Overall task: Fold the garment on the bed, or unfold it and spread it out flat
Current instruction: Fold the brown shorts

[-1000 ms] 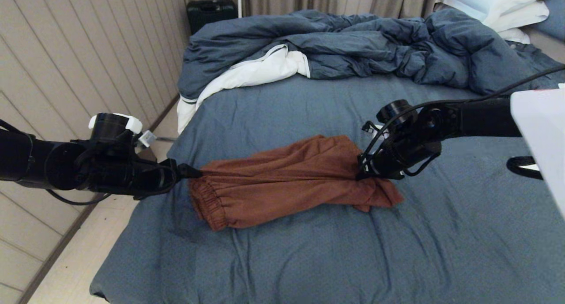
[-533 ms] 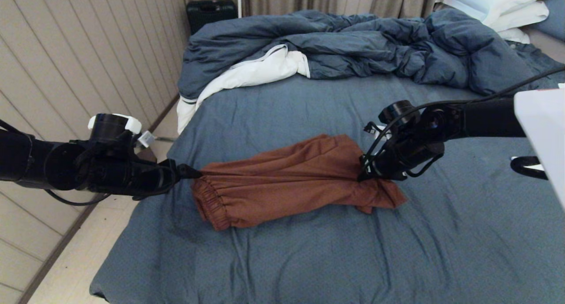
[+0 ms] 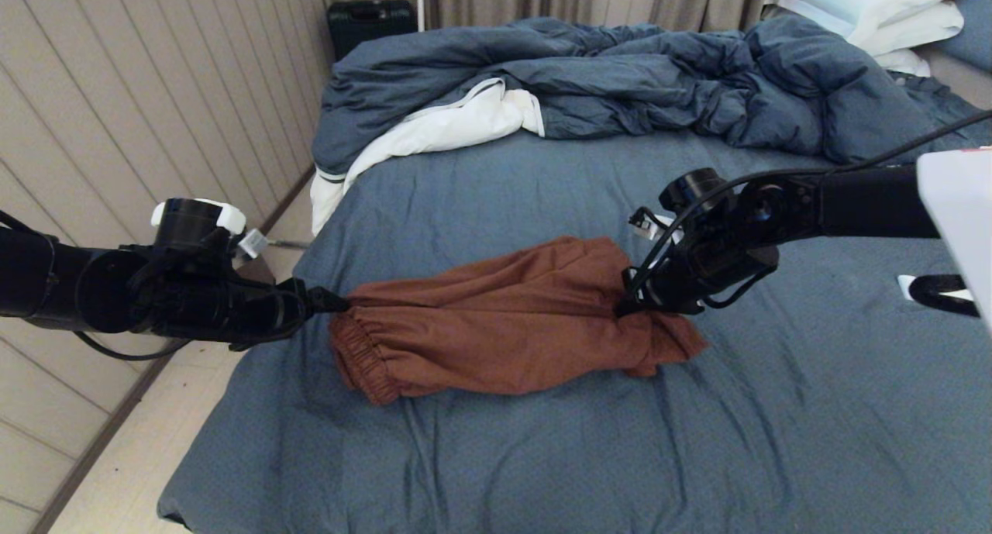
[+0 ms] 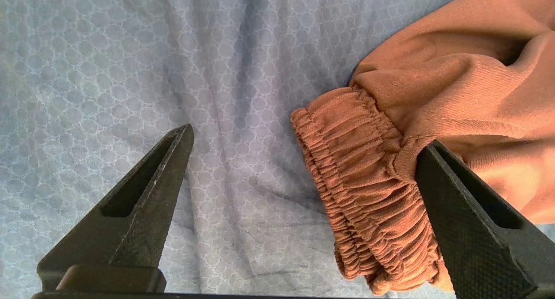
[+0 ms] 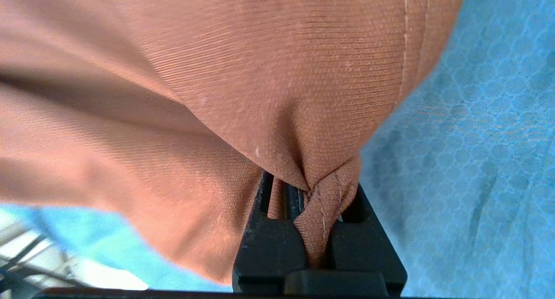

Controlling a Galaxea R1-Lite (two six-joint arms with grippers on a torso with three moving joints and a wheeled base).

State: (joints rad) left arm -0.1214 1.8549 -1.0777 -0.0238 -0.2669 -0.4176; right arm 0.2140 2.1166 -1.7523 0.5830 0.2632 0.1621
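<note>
right pincer clamped on the garment; left pincer spread wide beside its waistband.

One garment lies on one bed, a single pair of rust-brown shorts at the middle of the sheet. One rumpled blue duvet is heaped toward twelve o'clock. At least two white pillows are stacked at about one o'clock; more cannot be told. One dark case stands on the floor at eleven o'clock. Two arms reach in, each with one pincer: the left pincer at nine o'clock, the right pincer at three o'clock.
</note>
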